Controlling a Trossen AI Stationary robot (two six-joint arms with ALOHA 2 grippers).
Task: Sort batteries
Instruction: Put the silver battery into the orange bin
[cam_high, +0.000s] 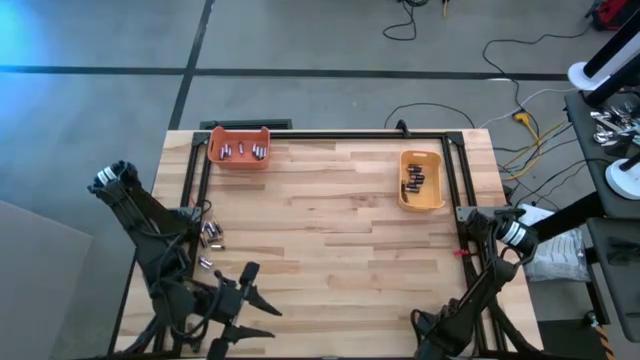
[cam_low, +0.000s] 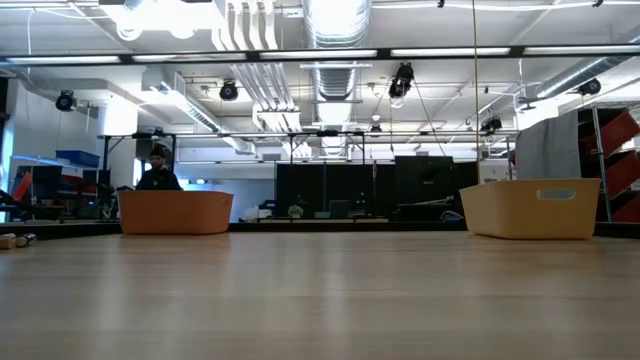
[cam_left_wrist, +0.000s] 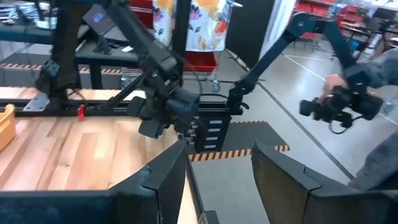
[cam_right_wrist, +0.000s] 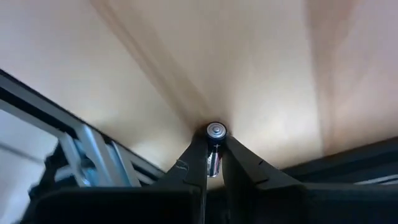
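Note:
Loose batteries (cam_high: 210, 238) lie on the wooden table by its left edge, and show far left in the low view (cam_low: 14, 240). Silvery ones lie in the orange bin (cam_high: 240, 148); dark ones lie in the yellow bin (cam_high: 421, 181). My left gripper (cam_high: 250, 292) hovers open near the table's near-left corner, a little to the near right of the loose batteries. In its wrist view, the open fingers (cam_left_wrist: 217, 180) hold nothing. My right gripper (cam_high: 428, 322) is near the table's near-right edge, shut on one small battery (cam_right_wrist: 215, 144). My right gripper pinches one small battery between its two fingertips (cam_right_wrist: 198, 163). The battery lies along the fingers, and its round metal end (cam_right_wrist: 216, 130) faces up toward the wrist camera. Whether the other end touches the wood, I cannot tell.
A black metal frame (cam_high: 330, 133) runs along the table's far edge and sides. The orange bin (cam_low: 175, 212) and the yellow bin (cam_low: 530, 208) stand near the far edge, with bare wood (cam_high: 330, 240) between them and the arms. A person with a camera (cam_left_wrist: 348, 102) stands beyond the table.

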